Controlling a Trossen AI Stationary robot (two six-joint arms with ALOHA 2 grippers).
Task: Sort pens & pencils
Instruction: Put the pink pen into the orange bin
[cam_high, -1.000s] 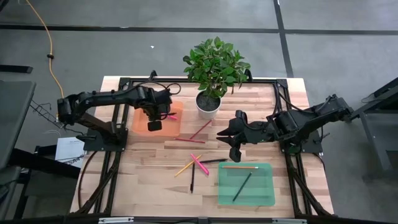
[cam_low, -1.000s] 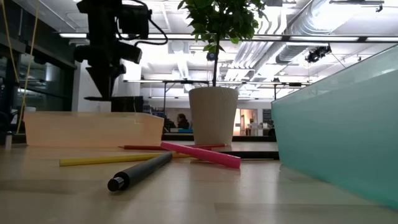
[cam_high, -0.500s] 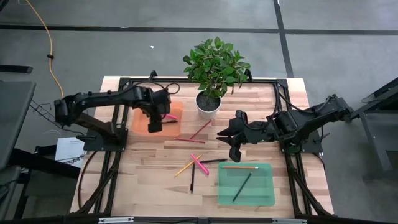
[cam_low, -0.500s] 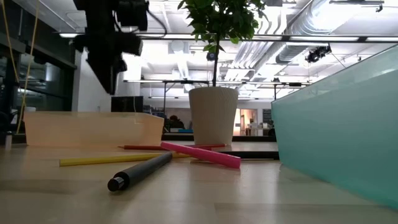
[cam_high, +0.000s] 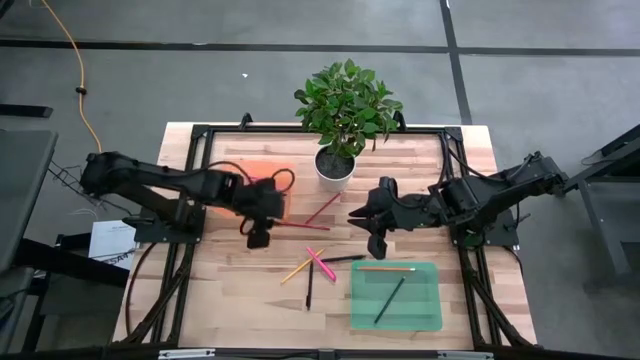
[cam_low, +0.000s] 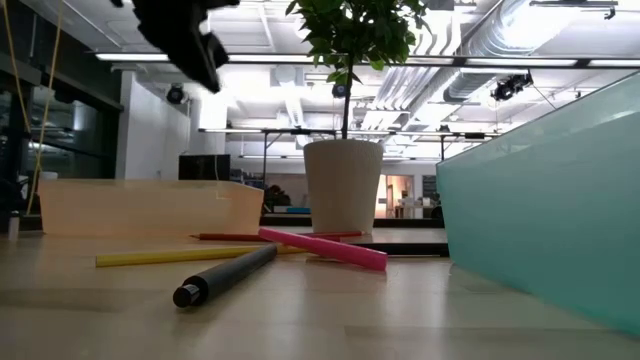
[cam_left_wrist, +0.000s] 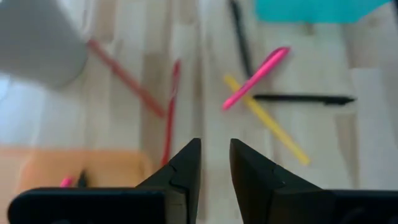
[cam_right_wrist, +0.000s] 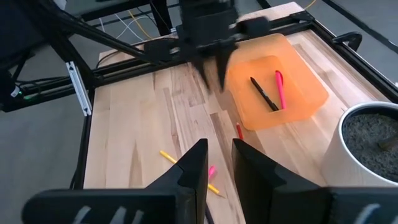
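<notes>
The left gripper has left its spot above the orange tray and now hangs past the tray's near edge, over bare table beside the red pencils. Its arm now covers most of the tray in the high view.

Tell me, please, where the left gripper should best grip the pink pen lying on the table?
Probably the pink pen's near end, from straight above, jaws across its width: it lies flat, and a yellow pencil crosses it near its far end. The left gripper hovers nearby.
</notes>
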